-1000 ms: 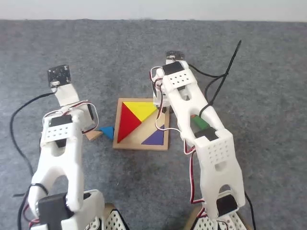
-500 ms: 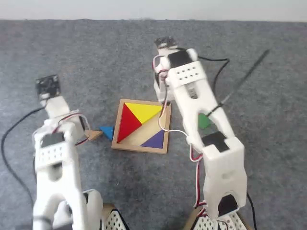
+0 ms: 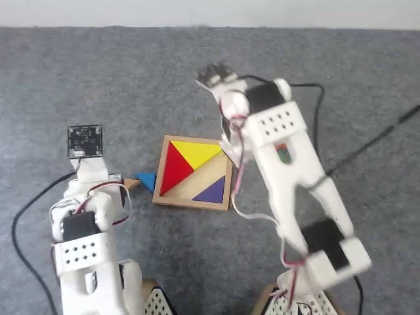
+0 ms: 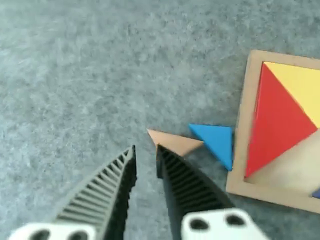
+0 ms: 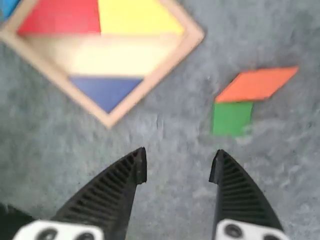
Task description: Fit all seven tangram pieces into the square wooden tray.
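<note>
The square wooden tray [image 3: 224, 194] holds a red triangle [image 3: 174, 172], a yellow triangle [image 3: 195, 152] and a purple triangle [image 3: 211, 191]. Just outside its left edge on the carpet lie a blue triangle [image 4: 216, 143] and a tan triangle [image 4: 175, 142]. My left gripper [image 4: 145, 156] hovers just short of the tan triangle, open by a narrow gap with nothing in it. An orange parallelogram [image 5: 256, 83] and a green square [image 5: 231, 118] lie together right of the tray [image 5: 186, 48]. My right gripper [image 5: 180, 157] is partly open over bare carpet between the tray's corner and the green square.
Grey carpet [image 3: 131, 79] covers the whole table. Black cables trail from both arms, one at the left [image 3: 29, 197] and one at the right [image 3: 367, 144]. The right arm [image 3: 289, 151] hides part of the carpet right of the tray in the high view.
The left arm has drawn back toward the near edge. The right arm has swung out to the right, its gripper shifting right. The pieces and tray have stayed put.
</note>
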You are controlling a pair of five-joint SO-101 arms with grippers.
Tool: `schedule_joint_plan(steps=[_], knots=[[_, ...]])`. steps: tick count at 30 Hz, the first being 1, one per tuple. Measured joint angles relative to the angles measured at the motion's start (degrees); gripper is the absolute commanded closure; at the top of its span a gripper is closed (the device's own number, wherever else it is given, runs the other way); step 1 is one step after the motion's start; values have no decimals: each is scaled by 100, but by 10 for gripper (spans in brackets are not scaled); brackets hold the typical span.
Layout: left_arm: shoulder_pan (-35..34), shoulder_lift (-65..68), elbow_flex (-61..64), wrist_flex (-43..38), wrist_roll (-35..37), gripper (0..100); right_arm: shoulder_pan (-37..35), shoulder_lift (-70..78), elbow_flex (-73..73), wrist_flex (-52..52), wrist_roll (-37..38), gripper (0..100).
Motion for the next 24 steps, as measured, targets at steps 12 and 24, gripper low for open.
schedule_joint_plan(steps=[12, 24], knots=[[308, 3200, -1011, -255, 879, 805, 404, -1776, 4510, -3051, 88, 783], [-132, 3938, -1503, -255, 651, 801, 404, -1837, 5266, -4097, 88, 783]])
